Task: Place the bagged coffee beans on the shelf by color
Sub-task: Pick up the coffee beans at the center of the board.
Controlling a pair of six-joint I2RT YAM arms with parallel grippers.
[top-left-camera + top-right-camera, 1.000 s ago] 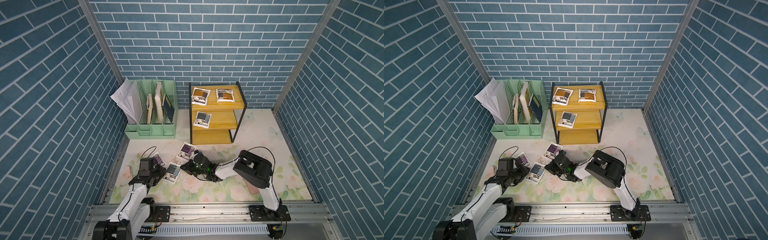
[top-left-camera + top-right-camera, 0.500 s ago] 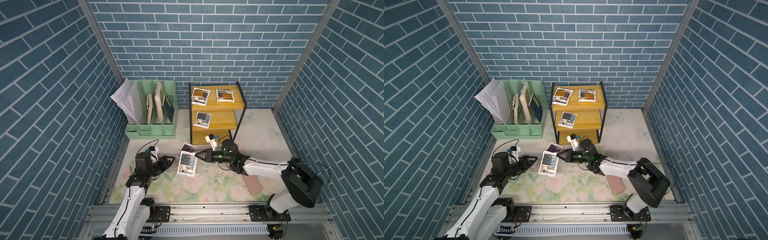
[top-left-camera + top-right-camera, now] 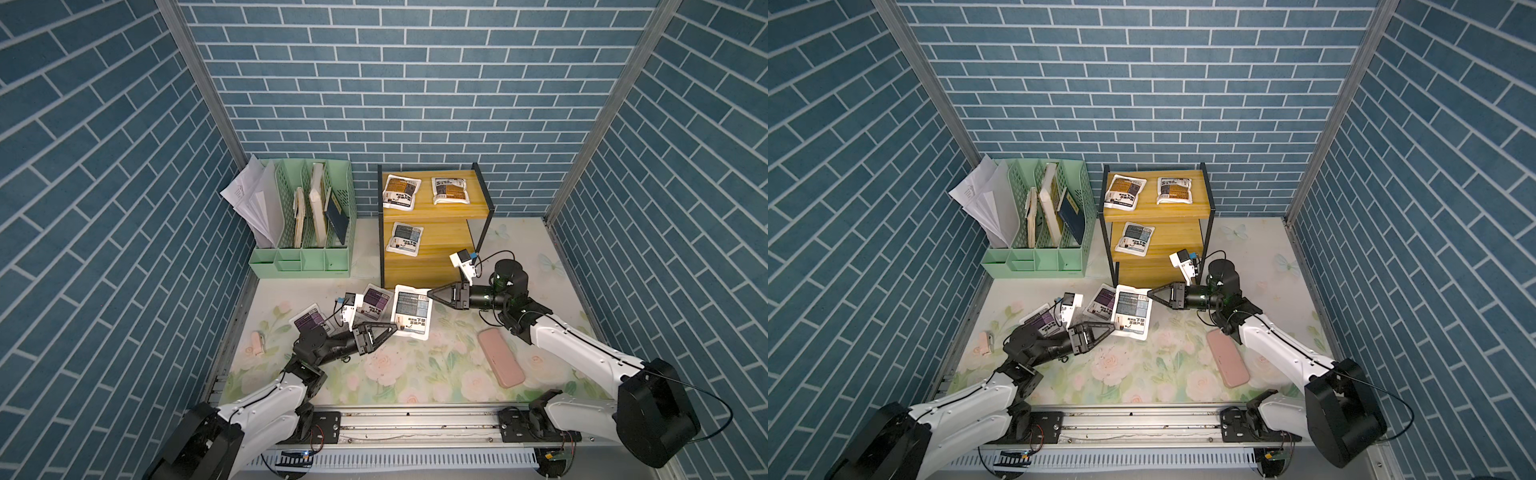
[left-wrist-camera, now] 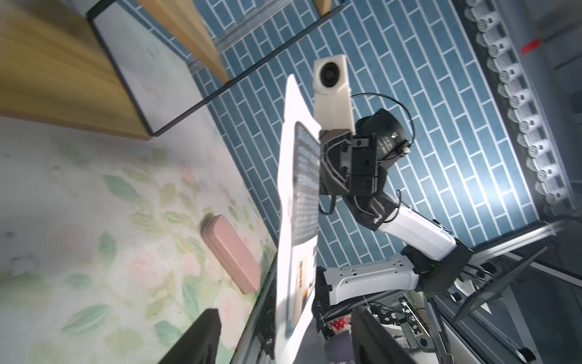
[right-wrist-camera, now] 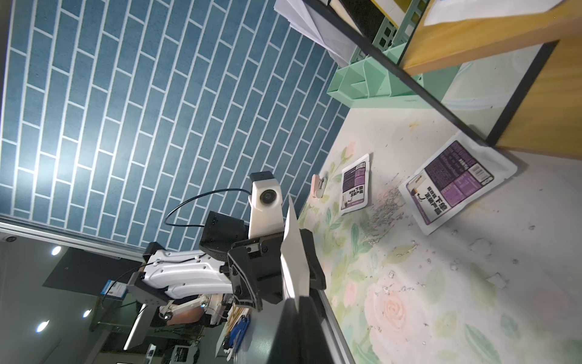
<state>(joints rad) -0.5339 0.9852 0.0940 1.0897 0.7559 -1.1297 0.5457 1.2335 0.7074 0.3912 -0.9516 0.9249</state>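
Right arm stretched from the near-right base, elbow bent, wrist level, pointing left. Right gripper (image 3: 432,294) is clamped tight on the far-right corner of the blue-grey pouch (image 3: 411,312), which hangs clear of the mat (image 3: 395,374). Left arm reaches up from the near-left base, pointing right. Left gripper (image 3: 390,328) has its jaws spread at the pouch's near-left corner. In the left wrist view the fingers (image 4: 368,343) stand wide either side of the pouch edge; whether one touches it, can't tell for sure.

The held pouch sits just near of the shelf (image 3: 444,239), by its bottom left post. The middle board has bare room right of the second blue-grey pouch (image 3: 404,237). Top board carries the left orange-brown pouch (image 3: 400,191) and right orange-brown pouch (image 3: 451,190). A purple pouch (image 3: 376,302) lies on the mat just left of the held one, the other purple pouch (image 3: 309,322) further left, partly under the left arm. Pink case (image 3: 500,357) lies near-right, beside the right forearm. Mint organizer (image 3: 307,257) stands left of the shelf.

A second ago both grippers were low on the near-left mat with the right arm folded. The pouch is now lifted and further right, and the left jaws are wider.
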